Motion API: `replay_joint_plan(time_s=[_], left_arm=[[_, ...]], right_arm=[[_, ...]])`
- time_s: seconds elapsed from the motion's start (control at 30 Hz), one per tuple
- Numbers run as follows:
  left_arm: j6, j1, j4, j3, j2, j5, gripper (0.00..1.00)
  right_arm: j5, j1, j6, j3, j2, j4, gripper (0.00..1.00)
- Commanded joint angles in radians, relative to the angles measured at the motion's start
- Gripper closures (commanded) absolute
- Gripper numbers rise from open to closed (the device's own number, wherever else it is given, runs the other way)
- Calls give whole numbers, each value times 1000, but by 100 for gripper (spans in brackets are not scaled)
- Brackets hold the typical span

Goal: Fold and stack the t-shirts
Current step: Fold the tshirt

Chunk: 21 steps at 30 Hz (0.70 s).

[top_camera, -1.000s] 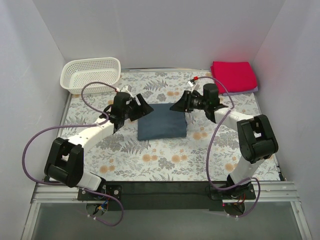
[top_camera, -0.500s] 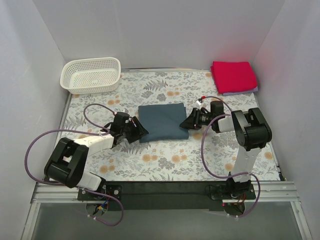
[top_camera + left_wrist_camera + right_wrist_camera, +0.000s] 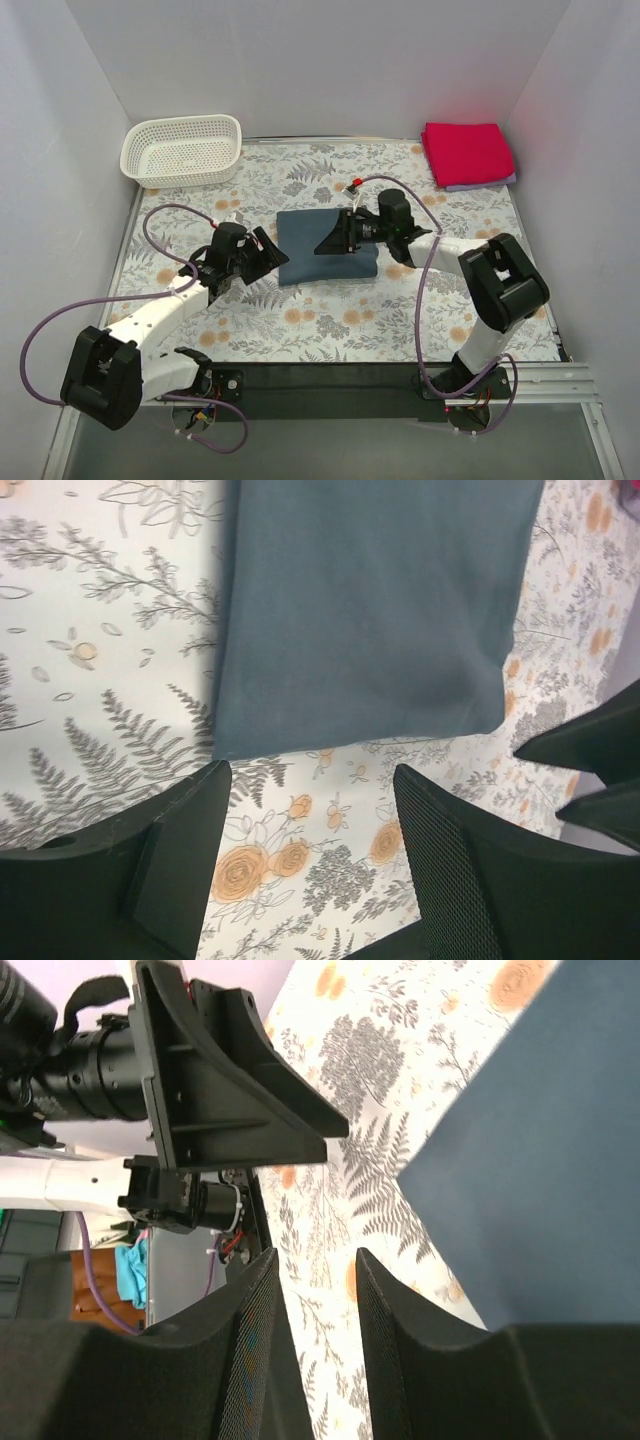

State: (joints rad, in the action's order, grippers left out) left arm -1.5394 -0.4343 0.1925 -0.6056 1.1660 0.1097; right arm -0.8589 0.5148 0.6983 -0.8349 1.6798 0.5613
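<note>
1. Right claw (image 3: 333, 240) has shifted left from the right edge of the blue-grey shirt (image 3: 300, 255) to above it; left claw (image 3: 272, 254) stays by its left edge.
2. Both claws spread, nothing between the fingers.
3. Blue-grey shirt lies folded in the middle of the tabletop (image 3: 300, 330); red shirt (image 3: 467, 152) sits on lavender shirt (image 3: 482, 184), far right corner.

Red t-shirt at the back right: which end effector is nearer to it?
Right. The right end effector is over the blue-grey t-shirt, left of the red t-shirt; the left end effector is further left, beside the blue-grey t-shirt's edge.
</note>
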Motion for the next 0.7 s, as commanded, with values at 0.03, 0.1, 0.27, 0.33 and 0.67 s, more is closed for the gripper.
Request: replay_joint_plan(time_s=[0.03, 0.1, 0.27, 0.33, 0.67], left_arm=[[36, -3, 137, -34, -80, -114, 37], [51, -3, 154, -30, -121, -160, 33], [94, -3, 202, -23, -206, -225, 20], [111, -3, 211, -20, -245, -261, 14], [245, -3, 216, -39, -367, -350, 10]], right_arm=[[66, 31, 53, -84, 138, 43, 63], [81, 40, 56, -92, 232, 63, 64], [63, 42, 64, -93, 414, 104, 65], [70, 42, 55, -89, 443, 104, 65], [41, -15, 47, -1, 186, 91, 65]])
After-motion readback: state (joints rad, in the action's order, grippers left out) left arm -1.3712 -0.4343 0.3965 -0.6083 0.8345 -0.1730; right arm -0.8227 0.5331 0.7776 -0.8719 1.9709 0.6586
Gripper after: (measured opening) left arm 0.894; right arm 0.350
